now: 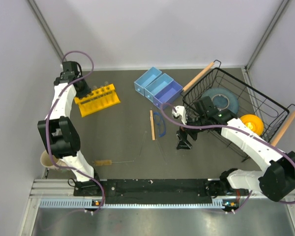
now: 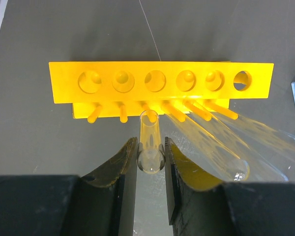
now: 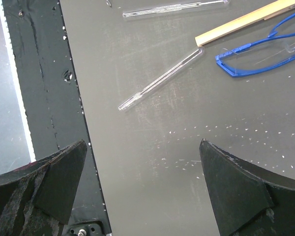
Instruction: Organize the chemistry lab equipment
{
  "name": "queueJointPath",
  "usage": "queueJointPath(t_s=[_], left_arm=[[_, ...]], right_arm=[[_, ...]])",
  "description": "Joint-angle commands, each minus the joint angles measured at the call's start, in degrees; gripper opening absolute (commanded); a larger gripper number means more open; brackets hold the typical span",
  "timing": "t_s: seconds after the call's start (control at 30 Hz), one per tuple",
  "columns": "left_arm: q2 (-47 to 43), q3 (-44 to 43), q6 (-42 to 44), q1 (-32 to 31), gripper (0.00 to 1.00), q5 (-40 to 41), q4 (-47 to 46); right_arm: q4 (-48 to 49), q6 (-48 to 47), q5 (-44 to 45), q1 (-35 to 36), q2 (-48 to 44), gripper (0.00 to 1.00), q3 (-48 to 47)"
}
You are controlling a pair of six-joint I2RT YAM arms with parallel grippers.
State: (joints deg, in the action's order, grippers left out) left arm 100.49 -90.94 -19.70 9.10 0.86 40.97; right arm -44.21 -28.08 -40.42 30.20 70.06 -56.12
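Gripping a tube [image 2: 150,129] in the left pincer [image 2: 151,146] toward the desk's far left corner, long axis lined up on the rack's [image 2: 64,81] third peg. Holding the right pincer [image 3: 142,145] released to the right of a loose tube [image 3: 162,78] toward the near edge.

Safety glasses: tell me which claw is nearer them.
Right. The open right claw hovers just beside the glasses, on their right; the left claw is far off at the yellow rack, gripping a tube.
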Motion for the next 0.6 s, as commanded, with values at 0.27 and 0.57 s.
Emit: queueJointPath(t_s=[0.27, 0.57], left_arm=[[2.34, -2.84, 0.89, 0.57, 0.09, -2.97, -1.69], [5.33, -2.41, 2.12, 0.48, 0.11, -2.01, -0.19]], right_arm=[[0.87, -0.58, -1.50, -0.49, 0.34, 0.99, 0.04], [0.70, -0.49, -1.24, -0.40, 0.43, 0.99, 0.04]])
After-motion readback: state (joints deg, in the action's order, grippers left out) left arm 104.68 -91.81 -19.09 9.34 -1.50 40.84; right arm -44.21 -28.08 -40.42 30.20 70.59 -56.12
